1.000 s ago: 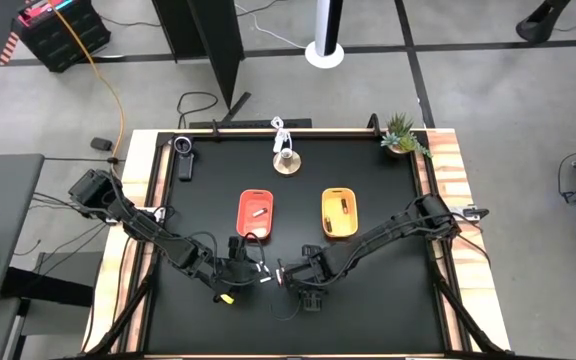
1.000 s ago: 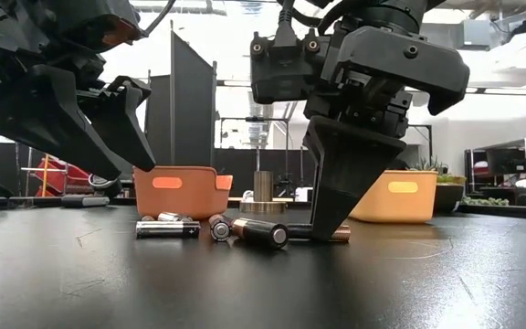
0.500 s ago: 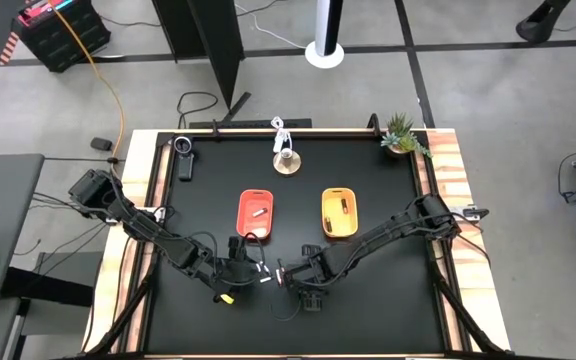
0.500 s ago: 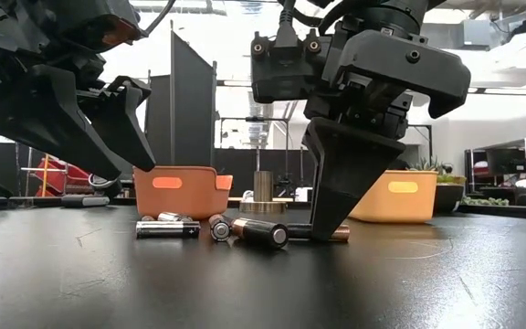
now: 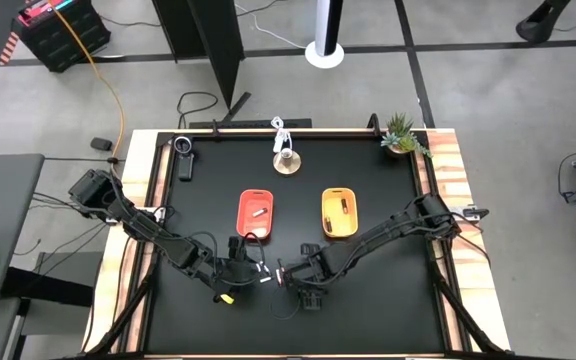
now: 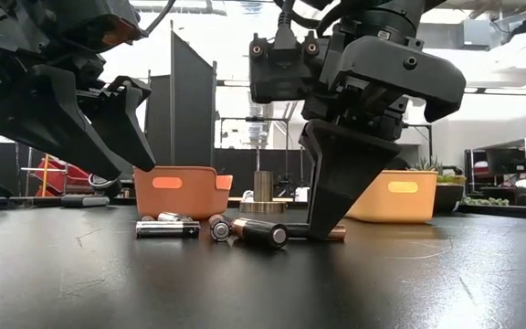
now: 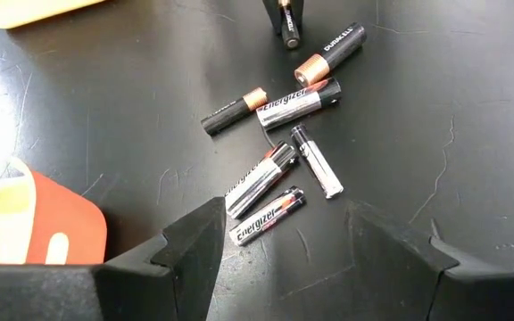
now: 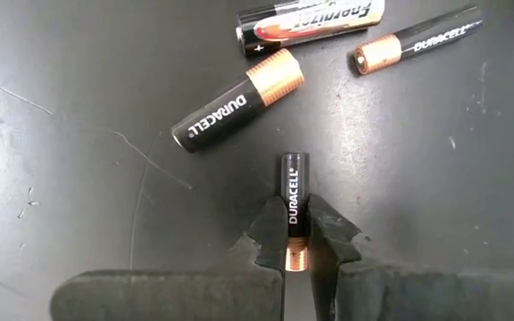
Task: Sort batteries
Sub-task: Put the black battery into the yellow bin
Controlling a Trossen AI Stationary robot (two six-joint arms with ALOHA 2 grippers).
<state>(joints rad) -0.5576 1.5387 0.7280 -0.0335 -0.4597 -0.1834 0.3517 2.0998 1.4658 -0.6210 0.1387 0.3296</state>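
From above, the black table [image 5: 198,200] carries an orange tray [image 5: 256,213] and a yellow tray [image 5: 339,212], each holding a cell, while both arms meet near the middle and hide the batteries [image 7: 279,147]. The left wrist view shows them scattered loose on the tabletop below the left gripper [image 7: 279,234], whose fingers gape empty. The right wrist view shows the right gripper [image 8: 297,245] pinching one small dark Duracell cell [image 8: 294,194] by its coppery end, down at the table.
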